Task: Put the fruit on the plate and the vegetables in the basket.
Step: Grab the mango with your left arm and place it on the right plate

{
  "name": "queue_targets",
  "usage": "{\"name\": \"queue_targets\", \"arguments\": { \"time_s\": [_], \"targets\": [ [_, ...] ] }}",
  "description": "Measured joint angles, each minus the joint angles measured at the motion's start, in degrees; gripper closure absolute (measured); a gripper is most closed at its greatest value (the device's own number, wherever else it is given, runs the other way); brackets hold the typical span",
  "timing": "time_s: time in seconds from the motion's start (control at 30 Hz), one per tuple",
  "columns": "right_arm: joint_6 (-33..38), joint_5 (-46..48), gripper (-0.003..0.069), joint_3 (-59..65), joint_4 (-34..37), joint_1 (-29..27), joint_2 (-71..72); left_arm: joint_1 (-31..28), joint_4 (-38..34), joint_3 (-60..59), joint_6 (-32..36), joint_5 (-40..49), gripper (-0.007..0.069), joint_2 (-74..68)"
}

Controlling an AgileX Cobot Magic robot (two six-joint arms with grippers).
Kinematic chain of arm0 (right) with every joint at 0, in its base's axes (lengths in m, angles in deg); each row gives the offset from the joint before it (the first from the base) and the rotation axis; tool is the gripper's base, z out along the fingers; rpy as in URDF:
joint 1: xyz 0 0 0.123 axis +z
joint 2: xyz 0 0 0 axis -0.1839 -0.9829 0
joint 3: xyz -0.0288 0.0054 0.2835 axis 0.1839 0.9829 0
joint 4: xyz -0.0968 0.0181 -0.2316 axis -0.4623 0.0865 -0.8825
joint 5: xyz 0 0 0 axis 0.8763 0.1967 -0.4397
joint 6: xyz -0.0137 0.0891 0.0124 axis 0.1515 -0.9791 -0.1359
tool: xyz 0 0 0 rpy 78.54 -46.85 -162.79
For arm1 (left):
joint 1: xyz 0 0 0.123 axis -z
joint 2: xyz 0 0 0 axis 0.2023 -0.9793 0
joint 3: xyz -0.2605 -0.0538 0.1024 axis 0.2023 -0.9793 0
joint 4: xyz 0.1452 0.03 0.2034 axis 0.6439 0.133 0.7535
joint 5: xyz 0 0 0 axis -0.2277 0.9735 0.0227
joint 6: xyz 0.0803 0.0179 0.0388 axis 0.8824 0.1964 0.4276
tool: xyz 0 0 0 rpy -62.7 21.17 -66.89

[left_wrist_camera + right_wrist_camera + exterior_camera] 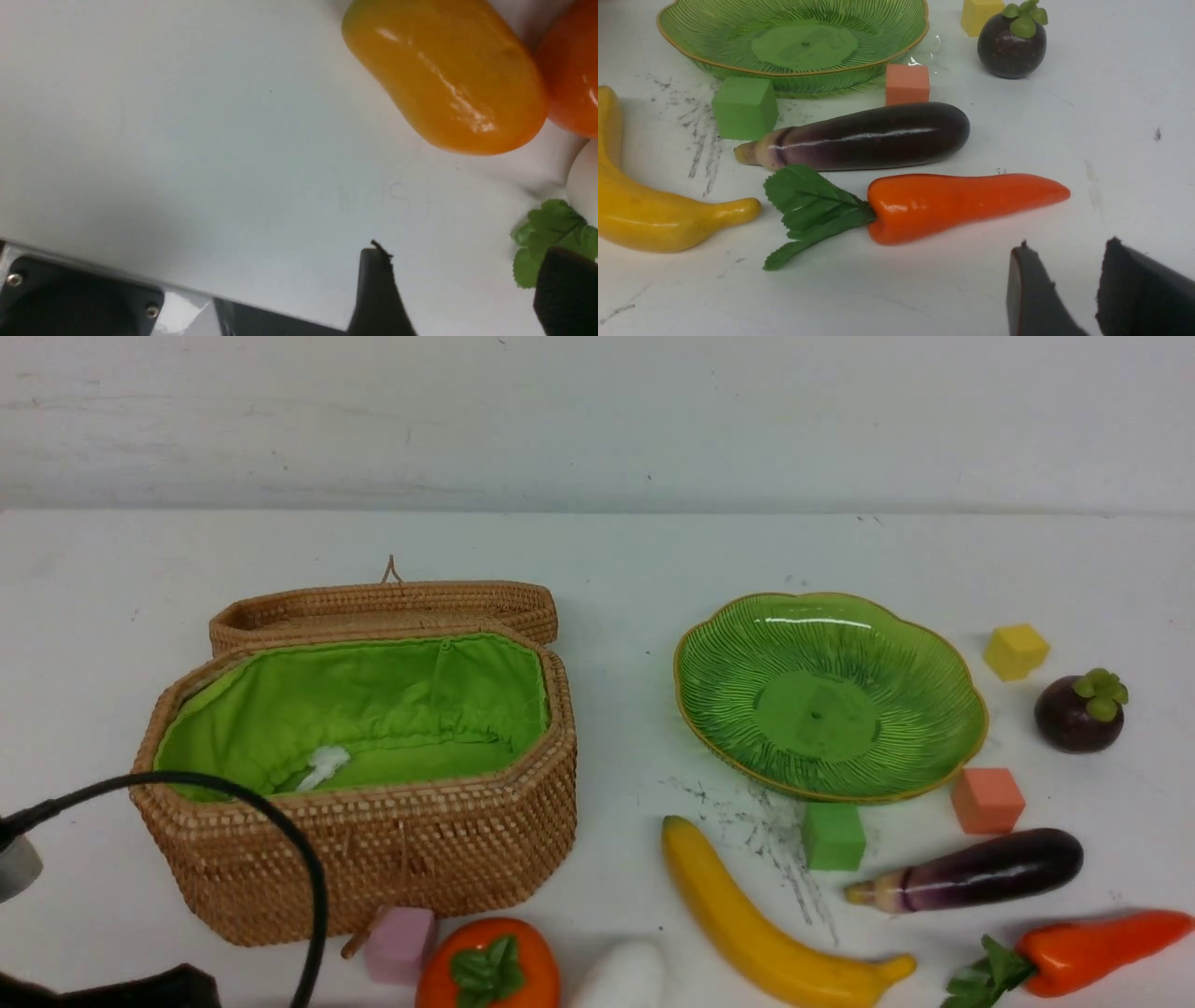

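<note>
The front camera sits on the robot's side between the arms. It faces forward and downward over the table [616,560] to the rear wall [597,420] and covers the basket [373,859] and plate [831,695] at medium range.

The right wrist camera sits low and close behind the right gripper [1069,247]. It shares the plate, eggplant [971,873], pepper [1092,947] and banana [766,933] with the front view.

The left wrist camera sits very close to the tabletop at its edge, behind the left gripper [465,261]. It shares only the cropped persimmon [490,971] and the white object beside it.

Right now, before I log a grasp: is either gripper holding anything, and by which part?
Nothing is held. The left gripper and the right gripper both stand open, closed on no object.
</note>
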Motion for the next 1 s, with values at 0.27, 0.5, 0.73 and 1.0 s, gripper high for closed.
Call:
{"name": "queue_targets", "arguments": {
  "time_s": [0.27, 0.5, 0.73, 1.0],
  "targets": [
    [0.00, 0.00, 0.0414, 0.00, 0.00, 0.00, 0.00, 0.00, -0.39, -0.01, -7.01, -9.29, 0.0106, -7.29],
    [0.00, 0.00, 0.0414, 0.00, 0.00, 0.00, 0.00, 0.00, -0.39, 0.06, -17.81, -11.15, 0.0083, -15.09],
    [0.00, 0.00, 0.0414, 0.00, 0.00, 0.00, 0.00, 0.00, 1.98, 0.08, -24.46, -17.66, 0.0083, -22.60],
    [0.00, 0.00, 0.0414, 0.00, 0.00, 0.00, 0.00, 0.00, 2.25, 0.82, -26.66, -19.25, 0.0079, -30.81]
  ]
}}
